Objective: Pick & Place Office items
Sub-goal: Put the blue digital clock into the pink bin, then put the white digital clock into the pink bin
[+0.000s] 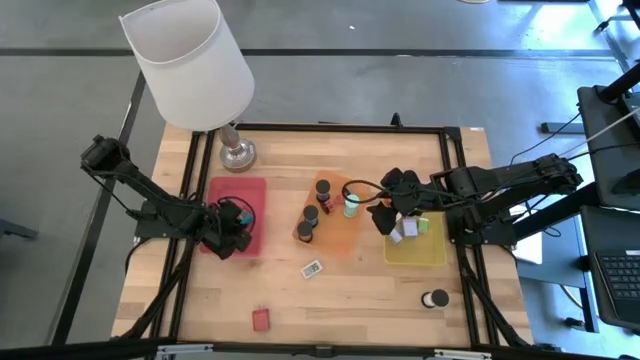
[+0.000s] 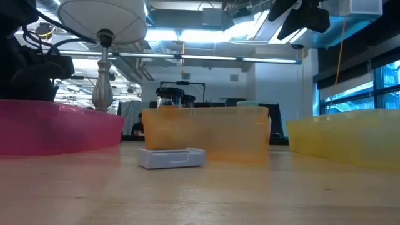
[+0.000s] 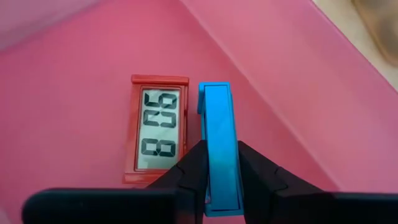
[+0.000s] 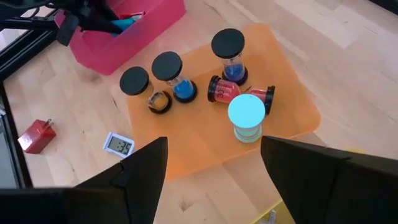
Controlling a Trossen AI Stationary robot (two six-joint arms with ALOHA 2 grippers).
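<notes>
My left gripper (image 3: 221, 177) (image 1: 235, 228) is down inside the pink tray (image 1: 250, 195), shut on a flat blue rectangle (image 3: 220, 134) turned edge-on. Beside it a small red clock (image 3: 158, 127) lies flat on the tray floor. My right gripper (image 4: 214, 177) (image 1: 395, 207) hangs open, high between the orange tray (image 1: 345, 235) and the yellow tray (image 1: 430, 245), with nothing between its fingers. In the orange tray stand three black-capped timers (image 4: 168, 73) and a teal-capped one (image 4: 247, 115); a red-ended one (image 4: 239, 98) lies on its side. My left gripper pinches the blue rectangle's near end (image 3: 221, 163) between its two fingers (image 3: 193, 167), one on each broad face. The fingers slant down into the pink tray and the rectangle sticks out ahead of them, on edge. Whether its far end touches the tray floor, I cannot tell.
A white small clock (image 1: 312, 268) lies on the wood in front of the orange tray, a red block (image 1: 261, 319) near the front edge, a black-and-white roll (image 1: 436, 298) at the front right. Small pale items (image 1: 408, 228) sit in the yellow tray. The lamp (image 1: 235, 150) stands at the back left.
</notes>
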